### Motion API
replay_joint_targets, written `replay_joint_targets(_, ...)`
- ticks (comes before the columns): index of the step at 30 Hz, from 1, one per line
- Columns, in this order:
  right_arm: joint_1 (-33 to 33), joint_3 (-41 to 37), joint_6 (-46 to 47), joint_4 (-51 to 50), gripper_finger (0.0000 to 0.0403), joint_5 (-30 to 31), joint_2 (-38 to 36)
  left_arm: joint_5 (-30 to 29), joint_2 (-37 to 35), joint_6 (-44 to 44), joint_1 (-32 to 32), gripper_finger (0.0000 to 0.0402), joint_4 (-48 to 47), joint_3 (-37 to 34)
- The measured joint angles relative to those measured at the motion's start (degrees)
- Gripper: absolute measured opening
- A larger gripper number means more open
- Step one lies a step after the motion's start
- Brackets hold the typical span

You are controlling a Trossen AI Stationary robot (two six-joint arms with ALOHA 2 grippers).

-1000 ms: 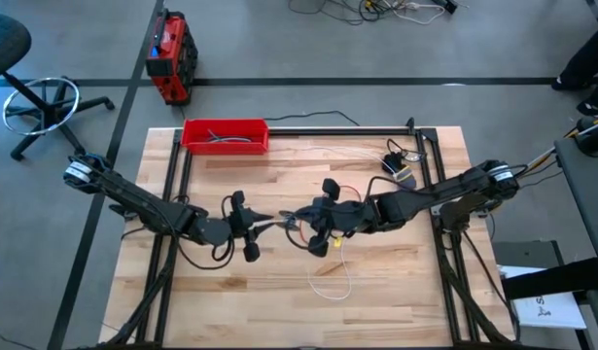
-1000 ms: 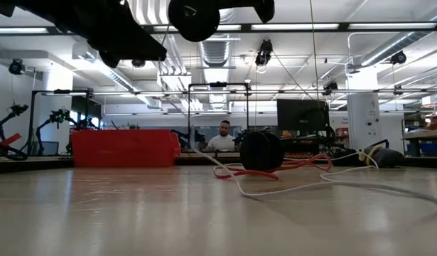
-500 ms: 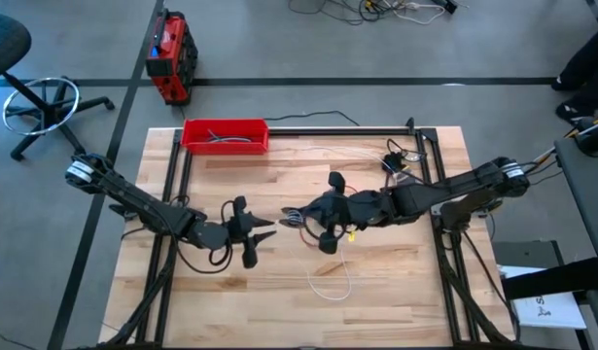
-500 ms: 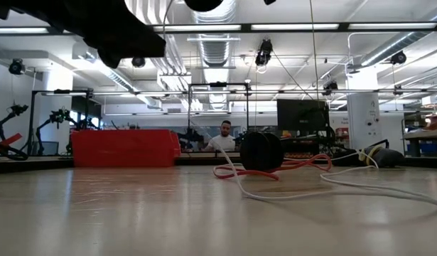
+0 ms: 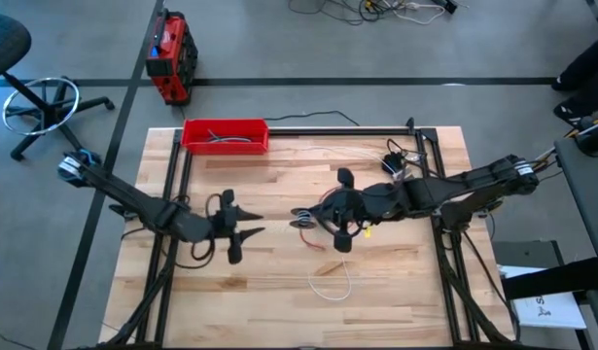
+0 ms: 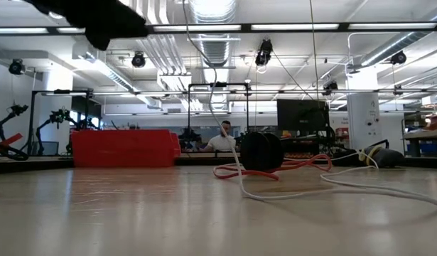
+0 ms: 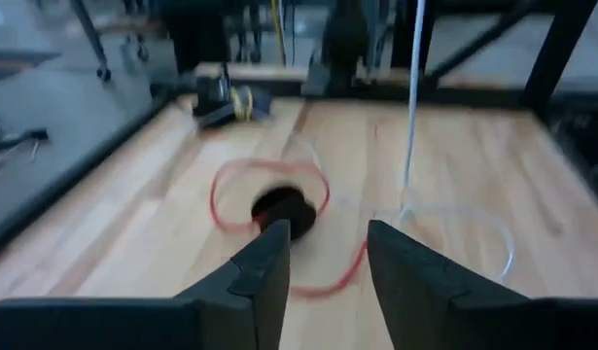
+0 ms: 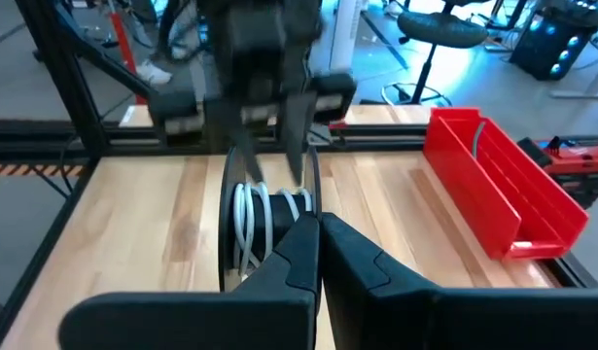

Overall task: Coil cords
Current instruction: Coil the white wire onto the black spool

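Observation:
My right gripper (image 5: pixel 300 216) hovers over the table's middle, shut on a black disc-shaped spool (image 8: pixel 264 224) with white cord wound around it. The white cord (image 6: pixel 211 107) hangs from there down to the table, where its loose loop (image 5: pixel 333 284) lies toward the near edge. The red cord (image 7: pixel 221 199) lies in a loop around its black disc (image 7: pixel 282 206), which rests on the table below the right gripper. My left gripper (image 5: pixel 255 226) stands open left of centre, pointing at the red cord and touching nothing. My right gripper holds the white cord's black spool at the rim (image 8: pixel 313 209) nearest the fingers, coming level from the table's right side. The fingers themselves hide the exact place of contact. The spool stands on edge, lifted clear, and the free cord hangs slack below it.
A red tray (image 5: pixel 226 134) with dark grey cables stands at the back left. A small black and yellow device (image 5: pixel 396 165) lies at the back right. Black frame rails (image 5: pixel 430 156) run along the table's sides and back. Bare wood stretches along the near edge.
The two grippers have drawn apart: the left toward the table's left edge, the right toward the right edge and up, carrying the spool. The white cord now rises steeply from the table to the spool. The red cord and its disc have stayed put.

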Motion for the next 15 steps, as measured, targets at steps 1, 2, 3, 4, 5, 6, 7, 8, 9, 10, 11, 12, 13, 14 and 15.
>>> replay_joint_targets(1,0.0,0.0,0.0,-0.2,0.0,-0.1,0.0,0.0,-1.2,1.1,0.0,0.0134,0.9,0.0)
replay_joint_targets(2,0.0,0.0,0.4,0.0,0.0,-0.3,0.3,0.0,-2.1,2.3,0.0,0.0136,2.7,0.0)
replay_joint_targets(3,0.0,0.0,1.1,0.4,0.0,-0.4,0.7,0.0,-2.8,3.7,0.0,0.0138,5.3,-0.2)
replay_joint_targets(4,0.0,0.0,1.9,1.0,0.0,-0.7,1.2,0.0,-3.3,5.2,0.0,0.0139,8.1,-0.6)
replay_joint_targets(5,0.1,0.0,2.2,1.2,0.0,-1.3,1.7,0.0,-3.5,6.8,0.0,0.0139,11.4,-1.1)
replay_joint_targets(6,0.2,0.0,2.6,1.6,0.0,-1.7,2.6,0.0,-3.5,8.2,0.0,0.0138,15.4,-1.7)
replay_joint_targets(7,0.4,0.0,2.9,2.9,0.0,-1.7,3.6,0.0,-3.2,9.7,0.0,0.0137,19.2,-2.3)
replay_joint_targets(8,0.6,0.0,2.9,4.1,0.0,-1.7,4.5,0.0,-2.9,11.2,0.0,0.0135,22.3,-2.9)
replay_joint_targets(9,1.0,0.0,2.8,5.1,0.0,-1.8,5.4,0.0,-2.5,12.5,0.0,0.0132,24.7,-3.4)
replay_joint_targets(10,1.2,0.0,2.4,6.3,0.0,-1.9,6.1,0.0,-1.9,13.4,0.0,0.013,26.4,-3.5)
replay_joint_targets(11,1.6,0.0,2.1,7.4,0.0,-2.0,6.6,0.5,-1.3,14.1,0.0,0.0126,27.9,-3.5)
replay_joint_targets(12,1.8,0.0,1.8,8.0,0.0,-2.2,7.2,1.7,-0.9,14.6,0.0,0.0123,28.5,-3.5)
replay_joint_targets(13,1.9,0.0,1.4,8.7,0.0,-2.7,7.6,3.4,-0.4,14.8,0.1,0.012,28.7,-3.5)
replay_joint_targets(14,2.1,0.0,1.2,9.7,0.0,-3.4,7.8,5.4,0.3,14.8,0.1,0.0116,28.9,-3.1)
replay_joint_targets(15,2.3,0.0,0.9,9.8,0.0,-3.4,7.9,7.2,1.0,14.8,0.2,0.0113,28.9,-2.8)
